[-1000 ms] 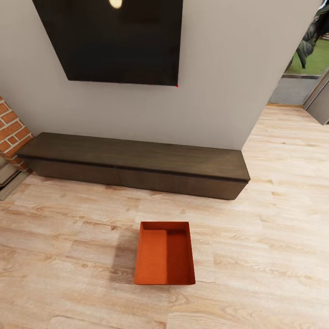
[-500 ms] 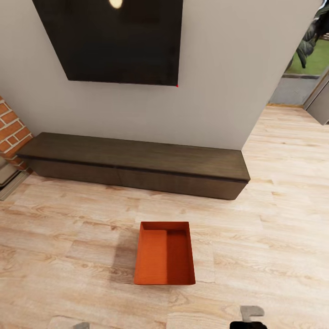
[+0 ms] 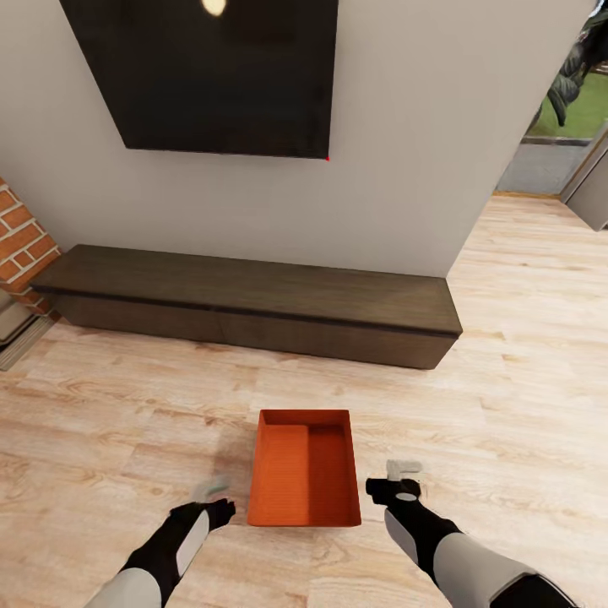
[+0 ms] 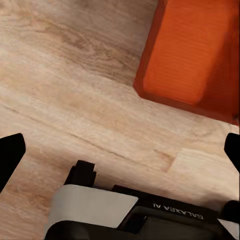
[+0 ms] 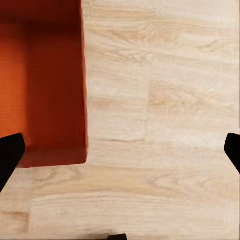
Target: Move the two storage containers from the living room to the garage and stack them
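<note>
Head view: one orange-red storage container (image 3: 305,469) sits open side up on the light wood plank floor (image 3: 507,405) of the living room, in the near middle of the scene, its long sides running near to far. It is empty, with the right half of its inside in shadow. Beyond it a long low dark bench (image 3: 253,300) stands against the pale wall, below a black TV (image 3: 207,72); red brick of the fireplace (image 3: 21,241) shows at the far left, and a doorway opens at the far right. The left gripper (image 3: 215,498) hangs just left of the container's near left corner, apart from it; the right gripper (image 3: 404,477) hangs just right of the near right corner, also apart. Neither has hold of anything, though how wide the fingers stand cannot be judged from here. Left wrist view: the container (image 4: 192,55) lies ahead on the planks, one corner nearest the camera; the dark fingertips (image 4: 10,155) sit at the two opposite edges of the frame, spread wide, with only bare floor between them. Right wrist view: a container wall and corner (image 5: 42,80) occupy one side, the planks (image 5: 165,100) the other; the fingertips (image 5: 9,152) again stand at opposite frame edges, fully spread and gripping nothing, the wall's near end lying between them but untouched.
</note>
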### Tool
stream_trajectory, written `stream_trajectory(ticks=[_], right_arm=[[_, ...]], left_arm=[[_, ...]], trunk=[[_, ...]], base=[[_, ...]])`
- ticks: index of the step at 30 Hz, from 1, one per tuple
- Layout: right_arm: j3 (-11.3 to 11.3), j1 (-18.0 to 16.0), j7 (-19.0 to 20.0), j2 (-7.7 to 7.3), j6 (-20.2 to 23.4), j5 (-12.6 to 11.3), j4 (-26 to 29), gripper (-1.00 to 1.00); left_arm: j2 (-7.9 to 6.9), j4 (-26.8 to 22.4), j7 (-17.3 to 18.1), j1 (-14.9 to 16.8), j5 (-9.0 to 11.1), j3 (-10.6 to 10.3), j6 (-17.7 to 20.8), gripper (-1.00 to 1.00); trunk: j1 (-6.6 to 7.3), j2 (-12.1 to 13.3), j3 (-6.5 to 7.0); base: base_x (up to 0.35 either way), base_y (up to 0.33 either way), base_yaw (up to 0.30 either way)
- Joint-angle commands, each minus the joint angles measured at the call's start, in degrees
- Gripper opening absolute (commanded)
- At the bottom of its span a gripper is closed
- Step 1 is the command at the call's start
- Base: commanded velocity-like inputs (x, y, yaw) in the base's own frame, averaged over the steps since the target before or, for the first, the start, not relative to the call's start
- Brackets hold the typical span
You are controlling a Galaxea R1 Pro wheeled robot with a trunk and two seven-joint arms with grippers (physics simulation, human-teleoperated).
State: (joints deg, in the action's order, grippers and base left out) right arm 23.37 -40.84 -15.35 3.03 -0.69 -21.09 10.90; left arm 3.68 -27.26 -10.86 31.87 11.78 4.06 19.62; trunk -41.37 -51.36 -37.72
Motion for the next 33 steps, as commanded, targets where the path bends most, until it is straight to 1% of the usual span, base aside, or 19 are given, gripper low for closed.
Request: stream_trajectory(ticks=[1, 2, 3, 4, 6, 9, 10, 11, 16, 28, 33], right_arm=[[0.5, -0.1, -0.2, 0.48, -0.4, -0.5, 0.0, 1.0], [0.5, -0.1, 0.3, 1.52, -1.6, -0.5, 0.0, 1.0], [0.6, -0.2, 0.6, 1.81, -2.2, -0.4, 0.0, 1.0], [0.6, -0.2, 0.9, 2.0, -2.6, -0.4, 0.0, 1.0], [0.8, -0.2, 1.6, 2.19, -3.3, -0.3, 0.0, 1.0], [0.7, -0.2, 2.6, 2.29, -4.0, -0.3, 0.0, 1.0], [0.6, -0.2, 3.0, 2.47, -4.3, -0.4, -0.1, 1.0], [0.6, -0.2, 3.3, 3.26, -4.5, -0.4, -0.5, 1.0], [0.6, -0.2, 3.4, 3.74, -4.6, -0.4, -0.9, 1.0], [0.6, -0.1, 3.5, 3.81, -4.6, -0.6, -1.2, 1.0], [0.6, -0.1, 3.5, 3.85, -4.5, -0.5, -1.2, 1.0]], left_arm=[[0.56, -0.2, -0.3, 0.3, -0.3, 0.2, 0.2, 1.0], [1.74, -0.8, -0.3, 0.9, -3.7, 0.2, -0.5, 1.0], [2.04, -1.3, -0.2, 1.0, -5.0, 0.2, -1.1, 1.0], [2.14, -1.6, -0.2, 1.1, -5.5, 0.2, -1.6, 1.0], [2.49, -2.3, -0.2, 1.2, -6.9, 0.2, -4.4, 1.0], [2.61, -2.8, 0.1, 1.2, -7.6, 0.1, -5.9, 1.0], [2.62, -2.8, 0.4, 1.3, -8.0, -0.4, -6.2, 1.0], [2.77, -2.8, 0.3, 1.3, -8.3, -1.4, -6.5, 1.0], [3.33, -2.8, 0.0, 1.3, -8.3, -2.5, -6.6, 1.0], [3.76, -2.8, -0.3, 1.2, -8.1, -2.7, -6.7, 1.0], [3.7, -3.1, -0.3, 1.3, -8.4, -2.8, -6.6, 1.0]], trunk=[[-0.01, 0.0, -0.05], [-0.01, 0.0, -0.05], [-0.01, 0.0, -0.05], [-0.01, 0.0, -0.05], [-0.01, 0.0, -0.05], [-0.01, 0.0, -0.05], [-0.01, 0.0, -0.05], [-0.01, 0.0, -0.05], [-0.01, 0.0, -0.05], [-0.01, 0.0, -0.05], [-1.1, -2.0, -0.95]], base=[[0.0, 0.0, 0.0], [0.0, 0.0, 0.0], [0.0, 0.0, 0.0], [0.0, 0.0, 0.0], [0.0, 0.0, 0.0], [0.0, 0.0, 0.0], [0.0, 0.0, 0.0], [0.0, 0.0, 0.0], [0.0, 0.0, 0.0], [0.0, 0.0, 0.0], [0.0, 0.0, 0.0]])
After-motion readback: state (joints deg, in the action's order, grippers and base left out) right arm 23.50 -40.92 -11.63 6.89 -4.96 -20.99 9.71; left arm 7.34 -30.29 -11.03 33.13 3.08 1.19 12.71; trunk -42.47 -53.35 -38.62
